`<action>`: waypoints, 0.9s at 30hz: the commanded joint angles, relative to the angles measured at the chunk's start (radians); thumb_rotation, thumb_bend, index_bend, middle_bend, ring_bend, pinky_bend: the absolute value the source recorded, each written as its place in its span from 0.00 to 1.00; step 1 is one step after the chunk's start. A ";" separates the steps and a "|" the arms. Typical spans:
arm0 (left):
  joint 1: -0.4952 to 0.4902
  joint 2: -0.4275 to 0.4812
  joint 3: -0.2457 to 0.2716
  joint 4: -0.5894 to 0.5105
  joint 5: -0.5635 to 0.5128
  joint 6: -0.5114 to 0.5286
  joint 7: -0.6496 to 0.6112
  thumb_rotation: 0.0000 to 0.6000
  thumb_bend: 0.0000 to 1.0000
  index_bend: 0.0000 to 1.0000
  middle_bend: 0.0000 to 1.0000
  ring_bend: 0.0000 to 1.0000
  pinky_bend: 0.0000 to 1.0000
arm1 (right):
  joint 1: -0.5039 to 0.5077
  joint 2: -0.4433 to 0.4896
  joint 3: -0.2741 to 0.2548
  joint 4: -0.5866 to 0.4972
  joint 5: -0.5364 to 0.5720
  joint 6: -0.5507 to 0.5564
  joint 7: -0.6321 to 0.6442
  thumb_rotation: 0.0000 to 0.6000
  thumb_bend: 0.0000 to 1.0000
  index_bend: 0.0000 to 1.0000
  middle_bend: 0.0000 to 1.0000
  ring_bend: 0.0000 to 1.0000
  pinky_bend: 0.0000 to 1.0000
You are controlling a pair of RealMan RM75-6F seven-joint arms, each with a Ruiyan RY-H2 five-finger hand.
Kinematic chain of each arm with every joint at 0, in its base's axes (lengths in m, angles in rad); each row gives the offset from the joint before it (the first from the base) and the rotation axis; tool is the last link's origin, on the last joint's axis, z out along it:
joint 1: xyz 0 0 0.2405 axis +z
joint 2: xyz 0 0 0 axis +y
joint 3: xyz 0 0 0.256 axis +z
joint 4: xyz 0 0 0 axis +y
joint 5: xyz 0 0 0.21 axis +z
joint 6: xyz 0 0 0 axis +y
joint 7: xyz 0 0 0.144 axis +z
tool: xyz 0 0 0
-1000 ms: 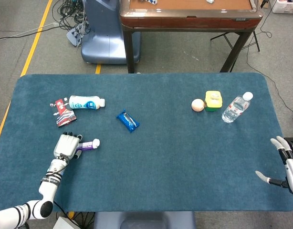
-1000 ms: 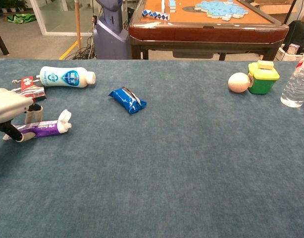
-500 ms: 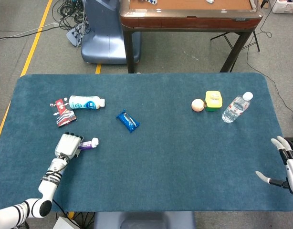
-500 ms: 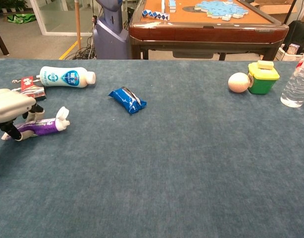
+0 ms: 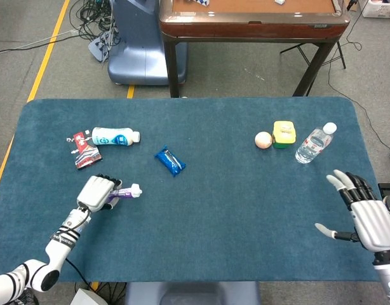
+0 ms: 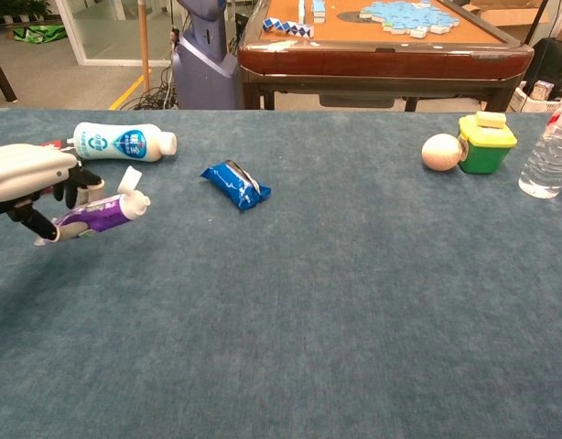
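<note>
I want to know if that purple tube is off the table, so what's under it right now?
Only bare blue table cloth shows beneath the purple tube, which the left hand holds tilted, cap end raised. The fingers cover the tube's rear end, so nothing there can be seen.

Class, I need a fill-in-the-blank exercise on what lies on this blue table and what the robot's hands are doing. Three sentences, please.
1. The left hand holds a ____ tube.
2. The egg lies beside the ____ box.
3. The right hand holds ____.

Missing words: purple; yellow-green; nothing
</note>
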 commanded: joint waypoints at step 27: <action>-0.152 0.148 -0.097 -0.437 -0.254 -0.109 0.213 1.00 0.45 0.60 0.70 0.45 0.39 | 0.519 -0.189 0.160 -0.176 0.075 -0.500 -0.325 0.52 0.27 0.22 0.08 0.00 0.00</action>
